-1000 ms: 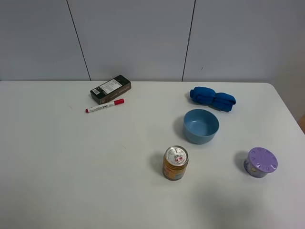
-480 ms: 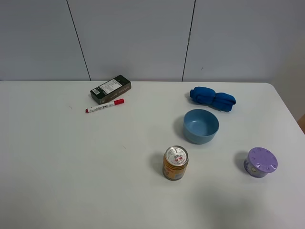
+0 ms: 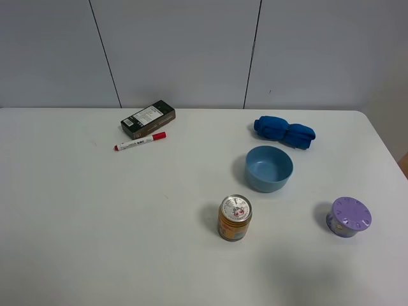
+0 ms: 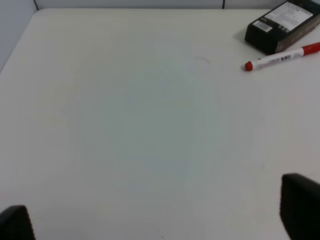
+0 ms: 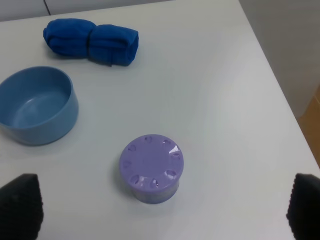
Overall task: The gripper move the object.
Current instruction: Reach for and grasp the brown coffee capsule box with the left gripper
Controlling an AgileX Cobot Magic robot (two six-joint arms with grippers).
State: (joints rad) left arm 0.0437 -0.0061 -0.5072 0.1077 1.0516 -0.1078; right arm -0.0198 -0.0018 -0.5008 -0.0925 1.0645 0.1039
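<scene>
The object, a flat black-and-dark-green box (image 3: 148, 119) with a white label, lies at the back left of the white table (image 3: 95, 210). It also shows in the left wrist view (image 4: 282, 25), far ahead of the left gripper (image 4: 157, 217). Only that gripper's two dark fingertips (image 4: 300, 202) show, wide apart and empty. The right gripper (image 5: 162, 210) also shows only dark fingertips (image 5: 20, 205), wide apart, empty, well short of and high above the purple container. Neither arm appears in the exterior high view.
A red-capped white marker (image 3: 139, 141) lies just in front of the box. A blue bowl (image 3: 269, 168), a folded blue cloth (image 3: 284, 132), a can (image 3: 234, 217) and a round purple lidded container (image 3: 349, 217) stand on the right half.
</scene>
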